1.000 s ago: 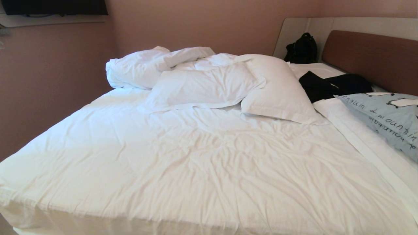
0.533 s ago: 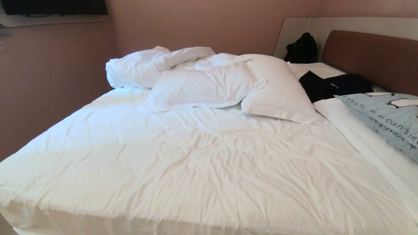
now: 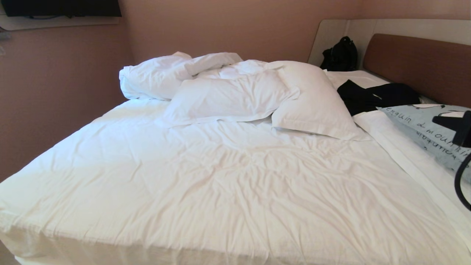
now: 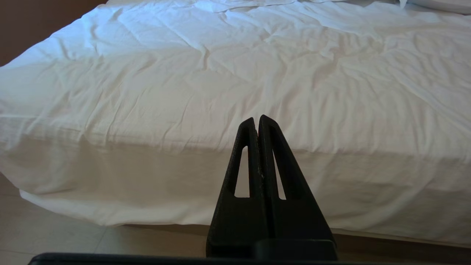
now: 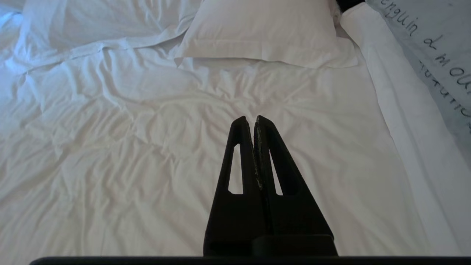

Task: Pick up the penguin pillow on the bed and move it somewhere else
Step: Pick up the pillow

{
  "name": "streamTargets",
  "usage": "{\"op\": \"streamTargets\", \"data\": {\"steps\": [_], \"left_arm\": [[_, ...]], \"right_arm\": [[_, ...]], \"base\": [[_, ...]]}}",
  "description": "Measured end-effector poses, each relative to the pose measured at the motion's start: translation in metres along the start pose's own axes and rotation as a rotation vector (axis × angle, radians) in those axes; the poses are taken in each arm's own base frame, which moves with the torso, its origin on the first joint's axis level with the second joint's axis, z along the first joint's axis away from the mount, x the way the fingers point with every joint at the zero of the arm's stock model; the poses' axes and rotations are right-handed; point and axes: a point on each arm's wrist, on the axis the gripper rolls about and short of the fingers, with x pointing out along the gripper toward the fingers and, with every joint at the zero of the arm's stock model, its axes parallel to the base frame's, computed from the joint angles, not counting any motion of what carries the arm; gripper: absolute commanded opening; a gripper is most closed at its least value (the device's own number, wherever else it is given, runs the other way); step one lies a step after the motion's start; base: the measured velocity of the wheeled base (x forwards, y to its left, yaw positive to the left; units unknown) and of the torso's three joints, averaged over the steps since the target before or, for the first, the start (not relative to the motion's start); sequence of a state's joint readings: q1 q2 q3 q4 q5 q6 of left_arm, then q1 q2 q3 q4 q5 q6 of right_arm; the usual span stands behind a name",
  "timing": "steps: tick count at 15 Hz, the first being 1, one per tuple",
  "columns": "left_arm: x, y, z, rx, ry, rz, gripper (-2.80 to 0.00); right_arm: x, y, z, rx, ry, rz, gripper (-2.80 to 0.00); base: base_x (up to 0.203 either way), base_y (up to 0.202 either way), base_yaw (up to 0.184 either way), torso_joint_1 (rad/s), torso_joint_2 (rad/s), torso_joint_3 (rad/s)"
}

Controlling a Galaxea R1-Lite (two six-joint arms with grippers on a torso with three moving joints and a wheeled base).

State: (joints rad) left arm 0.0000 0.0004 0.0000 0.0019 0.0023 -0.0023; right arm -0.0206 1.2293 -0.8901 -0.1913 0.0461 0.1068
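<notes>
You have not touched the light-blue penguin-print pillow (image 3: 423,127) yet; it lies at the right side of the wide white-sheeted bed (image 3: 220,176), near the brown headboard. Your right gripper (image 5: 254,119) hangs above the sheet with fingers pressed together, empty; the left gripper (image 4: 256,119), likewise closed, sits at the bed's foot edge. The broad middle sheet offers room.

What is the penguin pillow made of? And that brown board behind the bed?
The penguin pillow looks like soft matte woven cloth, probably cotton: it sags and has print on it. The brown headboard looks padded, with a smooth covering, maybe leather-like or fabric; I can't tell which.
</notes>
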Motion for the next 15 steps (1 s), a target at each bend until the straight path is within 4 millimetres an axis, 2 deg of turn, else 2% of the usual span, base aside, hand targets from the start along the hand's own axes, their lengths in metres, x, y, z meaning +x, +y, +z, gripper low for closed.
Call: {"op": "streamTargets", "data": {"steps": [2, 6, 12, 15], "left_arm": [[0.0, 0.0, 0.0, 0.0, 0.0, 0.0, -2.8], [0.0, 0.0, 0.0, -0.001, 0.0, 0.0, -2.8], [0.0, 0.0, 0.0, 0.0, -0.001, 0.0, -2.8], [0.0, 0.0, 0.0, 0.0, 0.0, 0.0, -2.8]], "right_arm": [[0.019, 0.0, 0.009, 0.012, -0.002, -0.008, -2.8], [0.053, -0.004, 0.016, 0.048, 0.013, -0.048, -2.8], [0.087, -0.011, 0.02, 0.071, 0.026, -0.067, -2.8], [0.102, -0.026, 0.016, 0.08, 0.039, -0.111, -2.8]], "base": [[0.0, 0.0, 0.0, 0.0, 0.0, 0.0], [0.0, 0.0, 0.0, 0.0, 0.0, 0.0], [0.0, 0.0, 0.0, 0.0, 0.0, 0.0], [0.0, 0.0, 0.0, 0.0, 0.0, 0.0]]}}
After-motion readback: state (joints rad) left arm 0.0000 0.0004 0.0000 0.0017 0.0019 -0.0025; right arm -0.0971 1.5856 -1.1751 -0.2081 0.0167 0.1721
